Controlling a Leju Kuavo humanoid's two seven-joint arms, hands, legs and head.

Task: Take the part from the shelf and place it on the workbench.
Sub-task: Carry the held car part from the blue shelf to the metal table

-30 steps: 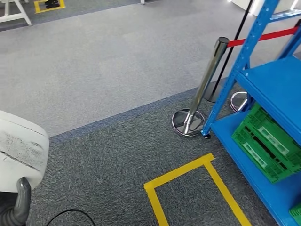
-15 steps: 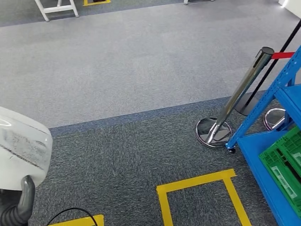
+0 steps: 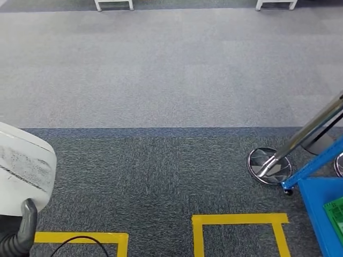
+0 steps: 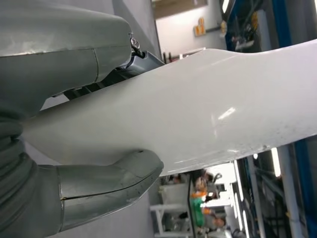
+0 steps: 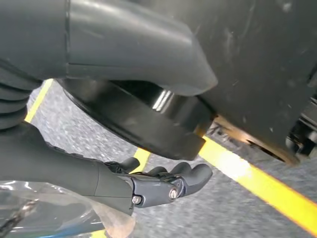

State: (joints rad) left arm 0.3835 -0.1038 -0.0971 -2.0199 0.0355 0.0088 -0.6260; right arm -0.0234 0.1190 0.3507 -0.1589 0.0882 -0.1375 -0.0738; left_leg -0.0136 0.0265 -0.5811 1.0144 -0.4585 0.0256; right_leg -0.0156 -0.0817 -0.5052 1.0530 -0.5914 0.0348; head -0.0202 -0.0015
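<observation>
Carpet [image 3: 170,69] in two shades of grey stretches ahead of the robot, which carries a white part [image 3: 24,168] at its near left. The left hand [image 4: 75,148] holds that part: in the left wrist view a thick grey thumb [image 4: 112,178] presses one broad face of the smooth, curved white shell while darker fingers [image 4: 145,59] bear on the opposite face, a clamp across the thickness that looks chosen to keep so wide a piece from swinging in transit. From the head camera the part sits low and close to the body, beside the ribbed grey wrist [image 3: 22,230], probably to keep the load steady and the path ahead visible. The right hand [image 5: 149,186] holds nothing; its dark fingers [image 5: 194,173] lie loosely curled and slightly apart above the carpet and a strip of yellow tape, the arm apparently hanging at the robot's side because one hand suffices for this load. At the far right edge stands the corner of the blue shelf [image 3: 319,203], a green crate [image 3: 336,211] on its lowest level, with a chrome barrier post [image 3: 299,139] leaning up from its round base just beyond. Yellow floor markings [image 3: 238,227] outline boxes on the near carpet. White table legs [image 3: 113,5] at the far edge may belong to the workbench, though that cannot be confirmed; the placing appears yet to be done.
</observation>
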